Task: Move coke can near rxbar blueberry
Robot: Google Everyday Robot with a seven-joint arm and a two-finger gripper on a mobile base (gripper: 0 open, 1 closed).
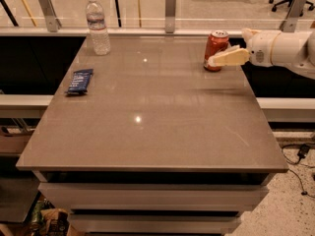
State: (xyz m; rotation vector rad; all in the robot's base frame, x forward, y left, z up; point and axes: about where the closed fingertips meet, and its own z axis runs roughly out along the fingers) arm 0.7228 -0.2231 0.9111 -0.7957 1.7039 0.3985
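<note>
Camera view shows the gripper [221, 53] at the table's [147, 127] far right edge, jaws apart astride the coke can [215, 44], one jaw across its front. The rxbar blueberry [80, 80] lies well apart, left. Closing off-centre could tip the can or shove it off that edge.
</note>
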